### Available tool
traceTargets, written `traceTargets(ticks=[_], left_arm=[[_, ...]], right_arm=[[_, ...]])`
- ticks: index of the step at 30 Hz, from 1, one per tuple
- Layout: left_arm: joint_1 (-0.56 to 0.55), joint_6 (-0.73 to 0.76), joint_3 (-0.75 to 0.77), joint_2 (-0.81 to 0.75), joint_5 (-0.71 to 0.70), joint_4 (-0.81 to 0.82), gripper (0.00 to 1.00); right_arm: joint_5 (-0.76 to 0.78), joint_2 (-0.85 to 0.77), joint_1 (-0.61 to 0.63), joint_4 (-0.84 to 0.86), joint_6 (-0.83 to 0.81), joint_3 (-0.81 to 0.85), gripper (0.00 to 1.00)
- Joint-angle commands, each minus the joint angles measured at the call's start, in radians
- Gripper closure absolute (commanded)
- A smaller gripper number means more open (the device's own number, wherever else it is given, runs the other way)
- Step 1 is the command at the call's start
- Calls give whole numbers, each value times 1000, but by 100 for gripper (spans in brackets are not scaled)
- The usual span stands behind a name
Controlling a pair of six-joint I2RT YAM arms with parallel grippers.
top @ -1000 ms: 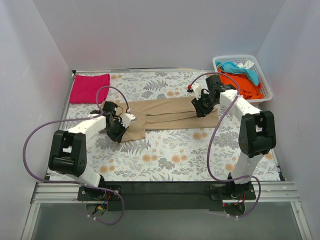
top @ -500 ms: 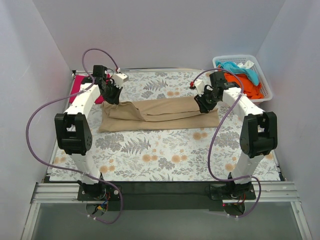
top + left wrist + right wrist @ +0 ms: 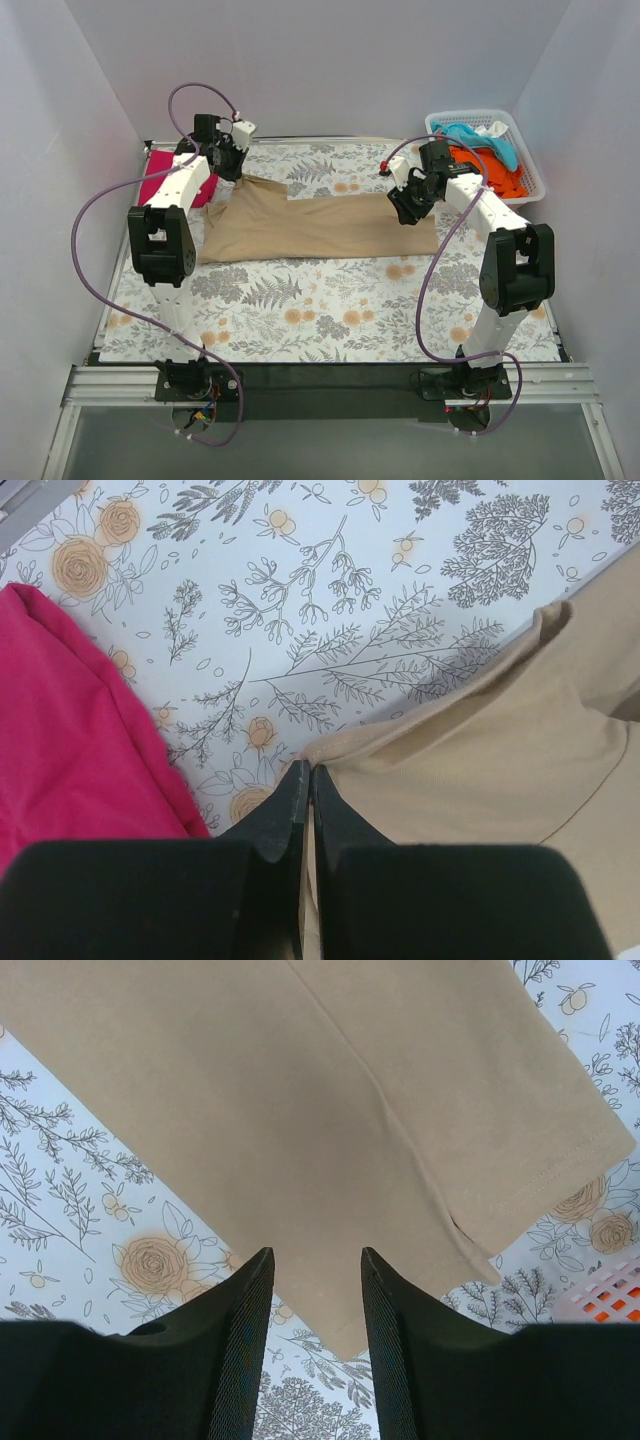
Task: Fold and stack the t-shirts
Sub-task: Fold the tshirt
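A tan t-shirt (image 3: 320,225) lies folded across the middle of the flowered table. My left gripper (image 3: 228,165) is at its far left corner, shut on the tan cloth edge (image 3: 330,752), which it holds up. My right gripper (image 3: 407,207) is open above the shirt's far right end, with its fingers (image 3: 240,1320) on either side of a corner of the cloth (image 3: 330,1290), not gripping it. A folded magenta t-shirt (image 3: 175,178) lies at the far left and also shows in the left wrist view (image 3: 70,740).
A white basket (image 3: 530,170) at the far right holds orange, teal and white clothes. White walls close in the table on three sides. The arms' bases stand at the near edge.
My left gripper has swung from the shirt's near left corner to the far left, carrying the cloth edge and lifting the shirt's left end. My right gripper has barely moved.
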Motion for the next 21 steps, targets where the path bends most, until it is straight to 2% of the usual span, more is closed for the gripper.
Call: traceTargets(ticks=[1,6,15,20,21], left_arm=[[-2,24,7,-41,24,34,100],[-16,73,-85,-106,56,29,100],[-47,168,-439,-377,92,6,100],[-84,179,-637,-451,63,32,100],[-87,174,-640,-442,57,29,88]], right_arm=[[6,3,-2,-5,-13,17,60],[5,12,-2,-8,-11,26,59],[5,9,-2,-12,-10,24,59],[-3,17,-2,-15,-8,21,58],[-3,23,-2,-16,-7,23,58]])
